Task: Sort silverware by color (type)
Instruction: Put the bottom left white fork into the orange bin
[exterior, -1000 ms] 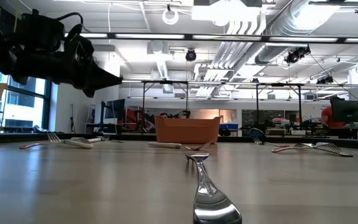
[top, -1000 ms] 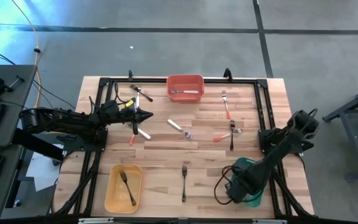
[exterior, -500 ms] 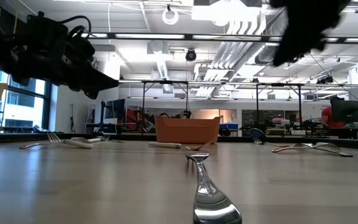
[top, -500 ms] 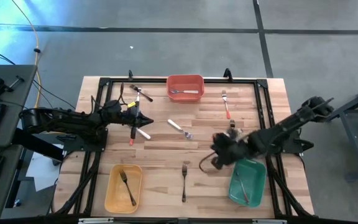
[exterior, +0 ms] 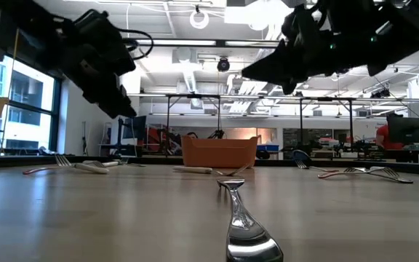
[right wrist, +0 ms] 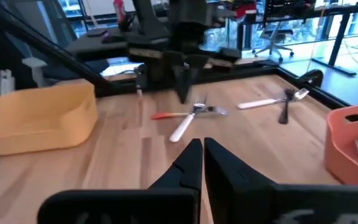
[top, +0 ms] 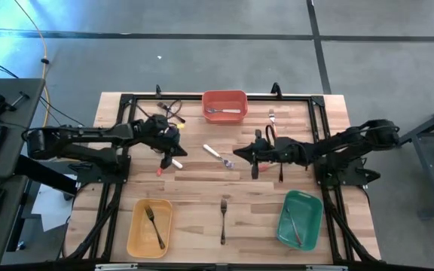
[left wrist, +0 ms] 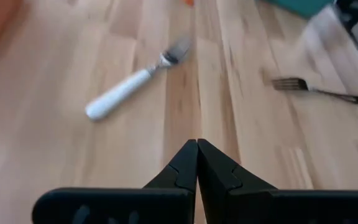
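The left gripper (top: 173, 147) is closed and empty; a white-handled fork (left wrist: 132, 85) lies just ahead of its tips, head pointing away, long axis diagonal. The right gripper (top: 237, 156) is closed too, holding nothing, with the same white fork (top: 218, 155) near its tips.

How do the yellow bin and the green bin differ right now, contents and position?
The yellow bin sits at the near edge on the left arm's side; the green bin sits at the near edge on the right arm's side. The yellow bin holds a black-handled fork; the green bin holds one thin utensil, its handle colour hard to tell. Both are open plastic bins with one piece inside, and neither claw is over them.
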Robot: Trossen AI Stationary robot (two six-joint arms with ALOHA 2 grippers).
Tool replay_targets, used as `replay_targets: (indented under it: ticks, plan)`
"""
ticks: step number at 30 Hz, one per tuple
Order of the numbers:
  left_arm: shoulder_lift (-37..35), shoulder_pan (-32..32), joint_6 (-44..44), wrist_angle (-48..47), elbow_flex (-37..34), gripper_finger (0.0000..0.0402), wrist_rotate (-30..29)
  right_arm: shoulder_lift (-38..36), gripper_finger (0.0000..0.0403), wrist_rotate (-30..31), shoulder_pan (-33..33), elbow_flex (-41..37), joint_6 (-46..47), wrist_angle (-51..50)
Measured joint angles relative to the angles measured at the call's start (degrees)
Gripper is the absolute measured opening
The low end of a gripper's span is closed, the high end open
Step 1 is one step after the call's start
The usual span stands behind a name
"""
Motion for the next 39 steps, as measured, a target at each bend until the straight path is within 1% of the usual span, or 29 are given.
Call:
replay_targets:
  ticks: [2,6,9,11,14,17,22,26,29,32,34,39]
  plan:
    - [0.28,-1.69,0.89,-7.95,3.54,0.0003,-2.36,0.88,0.0000,-0.04,-0.19,0.00,-0.13,0.35]
    - [2.62,-5.24,4.83,-26.54,10.75,0.0023,-10.53,2.95,0.0000,-0.08,0.79,0.00,0.13,0.40]
    - [5.18,-7.01,8.82,-36.28,15.45,0.0046,-14.57,3.99,0.0000,-0.14,1.90,0.00,-0.56,0.68]
    - [7.64,-7.55,11.47,-40.31,17.68,0.0063,-16.68,4.01,0.0000,-0.16,2.41,0.00,-0.75,0.75]
    - [12.08,-7.62,15.92,-43.63,19.64,0.0088,-18.33,4.01,0.0000,-0.17,2.71,0.00,-1.53,0.87]
    - [17.02,-7.62,20.00,-45.29,19.94,0.0112,-20.51,4.01,0.0000,-0.16,2.71,0.00,-1.55,0.90]
    - [24.08,-7.64,22.31,-43.95,19.98,0.0143,-21.22,4.01,0.0000,-0.16,2.71,0.00,-1.59,0.85]
    - [26.66,-8.03,22.84,-40.86,20.09,0.0155,-25.11,4.01,0.0000,-0.14,2.71,0.00,-1.59,0.85]
    - [27.07,-8.27,23.35,-39.66,20.05,0.0154,-26.33,4.01,0.0000,-0.14,2.71,0.00,-1.59,0.77]
    - [27.91,-8.27,23.39,-39.11,20.05,0.0137,-26.31,4.01,0.0000,-0.14,2.71,0.00,-1.59,0.76]
    - [28.53,-8.27,23.64,-39.13,20.11,0.0116,-26.21,4.01,0.0000,-0.14,2.71,0.00,-1.61,0.74]
    - [29.17,-8.30,25.34,-39.62,20.27,0.0043,-26.12,3.99,0.0000,-0.14,2.71,0.00,-1.61,0.72]
